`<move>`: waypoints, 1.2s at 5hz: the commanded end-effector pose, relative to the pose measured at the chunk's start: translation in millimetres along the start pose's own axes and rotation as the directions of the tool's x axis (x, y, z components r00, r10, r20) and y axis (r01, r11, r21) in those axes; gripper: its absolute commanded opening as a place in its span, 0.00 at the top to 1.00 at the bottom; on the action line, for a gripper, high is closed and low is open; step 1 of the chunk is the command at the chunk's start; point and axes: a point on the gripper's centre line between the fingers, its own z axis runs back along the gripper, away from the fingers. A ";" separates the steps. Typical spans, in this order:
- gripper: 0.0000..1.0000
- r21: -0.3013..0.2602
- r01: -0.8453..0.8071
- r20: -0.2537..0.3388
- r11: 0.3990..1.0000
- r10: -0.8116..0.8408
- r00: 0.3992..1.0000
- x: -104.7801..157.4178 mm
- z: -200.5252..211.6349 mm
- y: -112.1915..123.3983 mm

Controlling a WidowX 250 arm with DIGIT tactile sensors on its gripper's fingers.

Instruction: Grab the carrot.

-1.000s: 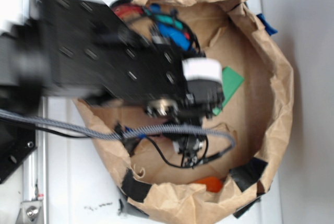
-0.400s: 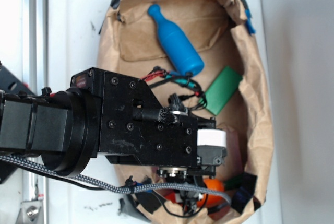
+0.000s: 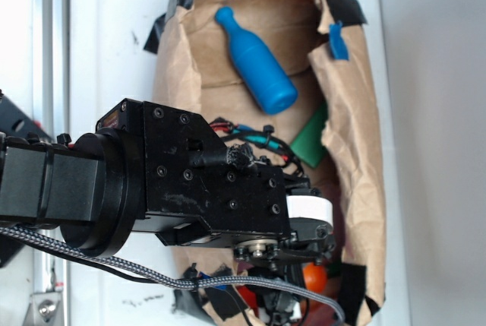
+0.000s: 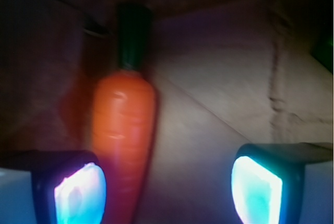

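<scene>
The carrot [image 4: 125,130] lies on the brown paper, orange body with its dark green top pointing away from me. In the wrist view its body runs down between my fingers, close against the left pad [image 4: 81,192], with a wide gap to the right pad [image 4: 255,190]. My gripper [image 4: 168,190] is open. In the exterior view only a small orange patch of the carrot [image 3: 314,275] shows below the arm, and my gripper [image 3: 292,303] is mostly hidden by the wrist and cables.
A crumpled brown paper bag [image 3: 357,136] walls in the work area on both sides. A blue bottle [image 3: 254,61] lies at the far end. A flat green block [image 3: 310,140] sits partly under the bag's right fold. White table around.
The arm swung down toward the bag's near end and settled over the carrot. The bag's walls were pushed inward, narrowing it and partly covering the green block.
</scene>
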 end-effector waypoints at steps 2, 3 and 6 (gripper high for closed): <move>0.00 -0.067 0.054 0.052 0.996 -0.051 0.997 12.3 -3.8 -19.8; 0.00 -0.055 0.063 0.045 0.997 -0.060 0.997 20.2 -16.1 -18.3; 1.00 -0.031 0.039 0.002 0.999 -0.039 0.999 24.1 -26.9 -11.4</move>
